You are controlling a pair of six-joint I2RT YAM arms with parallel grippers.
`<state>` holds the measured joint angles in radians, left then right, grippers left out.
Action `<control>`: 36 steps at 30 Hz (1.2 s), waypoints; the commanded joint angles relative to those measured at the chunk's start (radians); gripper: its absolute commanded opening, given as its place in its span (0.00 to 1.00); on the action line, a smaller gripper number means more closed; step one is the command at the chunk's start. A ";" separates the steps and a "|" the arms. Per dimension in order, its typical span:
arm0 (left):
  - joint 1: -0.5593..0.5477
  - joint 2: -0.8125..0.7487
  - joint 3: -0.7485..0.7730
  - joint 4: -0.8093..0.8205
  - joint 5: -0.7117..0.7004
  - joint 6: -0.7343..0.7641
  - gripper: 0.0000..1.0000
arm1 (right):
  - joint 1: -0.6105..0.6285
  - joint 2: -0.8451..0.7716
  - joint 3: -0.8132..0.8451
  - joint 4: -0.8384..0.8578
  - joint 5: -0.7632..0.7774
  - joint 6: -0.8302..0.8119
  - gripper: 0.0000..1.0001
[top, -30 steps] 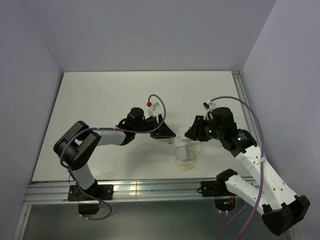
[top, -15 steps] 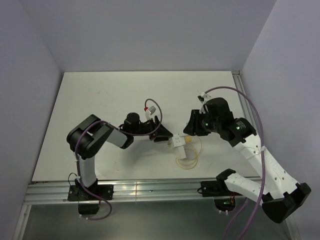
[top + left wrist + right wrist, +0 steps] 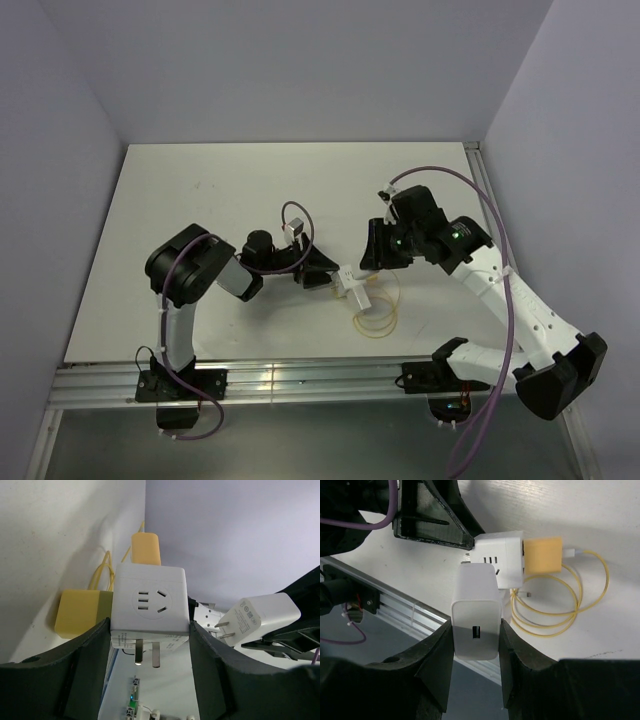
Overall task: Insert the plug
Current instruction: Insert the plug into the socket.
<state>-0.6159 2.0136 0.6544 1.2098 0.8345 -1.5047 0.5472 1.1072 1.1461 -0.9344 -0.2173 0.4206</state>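
Observation:
My left gripper (image 3: 149,642) is shut on a white cube socket adapter (image 3: 150,605), whose socket face points toward the left wrist camera. A yellow plug (image 3: 145,547) sits in its far side. In the top view the adapter (image 3: 352,287) is at mid-table, just right of my left gripper (image 3: 318,272). My right gripper (image 3: 476,630) is shut on a white charger plug (image 3: 476,607). Its prongs point at the adapter (image 3: 500,555) and are close to its face. The charger's two prongs also show in the left wrist view (image 3: 260,617), apart from the socket.
A coiled yellow cable (image 3: 375,318) lies on the white table (image 3: 200,200) in front of the adapter, running to the yellow plug (image 3: 543,555). The table's metal front rail (image 3: 300,378) is near. Grey walls stand behind and at both sides.
My right gripper has moved only slightly left with the charger. My left arm's elbow has swung right, and the adapter has shifted slightly left.

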 commanded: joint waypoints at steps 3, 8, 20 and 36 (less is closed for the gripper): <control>0.002 0.017 -0.002 0.324 0.029 -0.107 0.00 | 0.010 0.023 0.072 0.017 -0.016 -0.013 0.00; 0.008 0.059 -0.012 0.427 0.032 -0.178 0.01 | 0.029 0.074 0.086 0.003 -0.007 -0.013 0.00; 0.015 0.060 -0.027 0.356 0.071 -0.008 0.00 | 0.065 0.192 0.204 -0.093 0.071 -0.105 0.00; 0.018 0.083 -0.021 0.335 0.060 0.029 0.01 | 0.157 0.269 0.218 -0.047 0.216 0.021 0.00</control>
<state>-0.6033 2.0750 0.6407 1.3407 0.8864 -1.5105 0.6785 1.3743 1.3182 -1.0225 -0.0654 0.3923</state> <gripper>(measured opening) 0.638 0.432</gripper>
